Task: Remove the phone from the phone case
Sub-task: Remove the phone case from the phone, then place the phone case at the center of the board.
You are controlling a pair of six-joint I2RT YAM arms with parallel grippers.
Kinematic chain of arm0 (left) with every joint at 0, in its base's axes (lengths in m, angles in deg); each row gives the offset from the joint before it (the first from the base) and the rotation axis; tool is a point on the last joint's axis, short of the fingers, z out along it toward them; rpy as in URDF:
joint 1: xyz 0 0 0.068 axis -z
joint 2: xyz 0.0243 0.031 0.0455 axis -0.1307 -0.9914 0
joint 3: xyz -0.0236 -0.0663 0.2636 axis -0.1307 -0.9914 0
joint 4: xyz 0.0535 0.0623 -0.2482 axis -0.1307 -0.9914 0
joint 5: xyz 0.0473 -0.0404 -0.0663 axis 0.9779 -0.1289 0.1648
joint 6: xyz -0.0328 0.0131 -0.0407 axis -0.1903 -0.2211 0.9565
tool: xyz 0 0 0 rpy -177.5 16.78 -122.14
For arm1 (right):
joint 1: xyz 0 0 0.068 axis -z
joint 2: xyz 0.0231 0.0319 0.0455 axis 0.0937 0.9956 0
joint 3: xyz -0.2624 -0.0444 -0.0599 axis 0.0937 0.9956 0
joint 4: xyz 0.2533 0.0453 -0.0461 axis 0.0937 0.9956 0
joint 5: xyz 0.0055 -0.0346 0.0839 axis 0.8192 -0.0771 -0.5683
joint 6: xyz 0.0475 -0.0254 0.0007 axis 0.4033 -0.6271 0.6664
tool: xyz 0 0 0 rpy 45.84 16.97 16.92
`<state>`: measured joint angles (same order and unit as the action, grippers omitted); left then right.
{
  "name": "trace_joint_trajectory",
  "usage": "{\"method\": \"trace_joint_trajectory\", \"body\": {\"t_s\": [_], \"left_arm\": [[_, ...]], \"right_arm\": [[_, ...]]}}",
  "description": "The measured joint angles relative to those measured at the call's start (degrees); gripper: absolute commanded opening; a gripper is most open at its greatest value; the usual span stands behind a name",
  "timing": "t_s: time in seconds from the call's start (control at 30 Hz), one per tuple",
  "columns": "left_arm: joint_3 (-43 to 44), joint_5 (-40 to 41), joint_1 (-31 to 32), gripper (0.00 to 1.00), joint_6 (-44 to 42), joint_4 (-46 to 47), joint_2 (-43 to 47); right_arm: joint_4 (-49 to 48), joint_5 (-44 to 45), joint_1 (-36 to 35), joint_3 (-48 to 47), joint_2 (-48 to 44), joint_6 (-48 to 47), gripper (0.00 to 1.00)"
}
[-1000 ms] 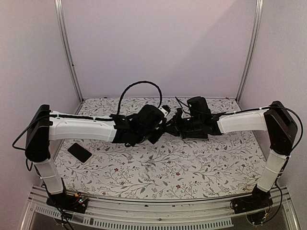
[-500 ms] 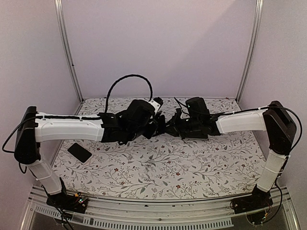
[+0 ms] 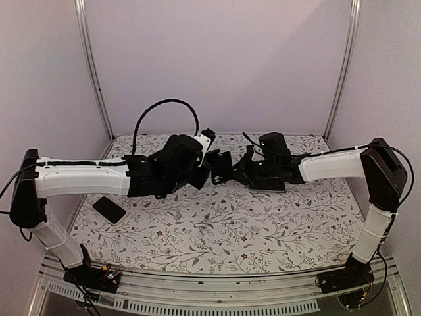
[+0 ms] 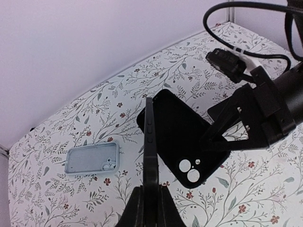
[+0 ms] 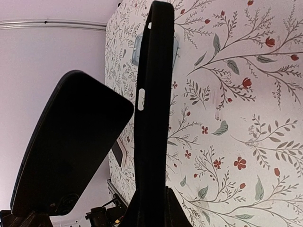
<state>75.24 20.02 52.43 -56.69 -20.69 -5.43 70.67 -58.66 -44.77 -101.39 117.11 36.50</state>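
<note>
Top view: my left gripper [image 3: 205, 172] and right gripper [image 3: 238, 172] meet over the floral-print table [image 3: 263, 224]. A small black handset [image 3: 108, 209] lies at 8 o'clock. Left wrist: jaws pinch the thin black phone [image 4: 150, 142] edge-on, with the black rubbery phone case [image 4: 182, 137] at its 2 o'clock. Right wrist: jaws clamp the case, and the phone sits bare at its 9 o'clock.
</note>
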Motion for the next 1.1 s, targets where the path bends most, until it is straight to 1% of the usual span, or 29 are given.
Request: {"method": "trace_joint_trajectory", "body": {"t_s": [0.2, 0.33, 0.57, 0.73, 0.87, 1.1], "left_arm": [[-0.3, 2.6, -0.6, 0.00, 2.1, -1.0, 1.3], [-0.7, 3.2, -1.9, 0.00, 4.0, -1.9, 1.8], [-1.2, 3.2, -3.4, 0.00, 6.3, -4.2, 1.9], [-1.2, 3.2, -4.8, 0.00, 8.4, -6.3, 1.9], [-1.4, 3.4, -6.3, 0.00, 11.0, -9.3, 1.9], [-4.0, 3.5, -7.6, 0.00, 13.7, -11.9, 2.3]], "right_arm": [[0.2, 0.3, 2.9, 2.1, -0.1, -3.3, 0.00], [1.1, 0.1, 6.7, 4.7, -0.8, -5.6, 0.00], [4.1, 0.0, 13.9, 8.7, -5.2, -9.9, 0.00], [5.0, -1.7, 16.1, 8.5, -6.4, -12.3, 0.00], [5.4, -5.0, 15.6, 4.7, -4.1, -13.8, 0.00], [5.6, -9.2, 11.6, -10.5, 7.4, -16.4, 0.01]]}}
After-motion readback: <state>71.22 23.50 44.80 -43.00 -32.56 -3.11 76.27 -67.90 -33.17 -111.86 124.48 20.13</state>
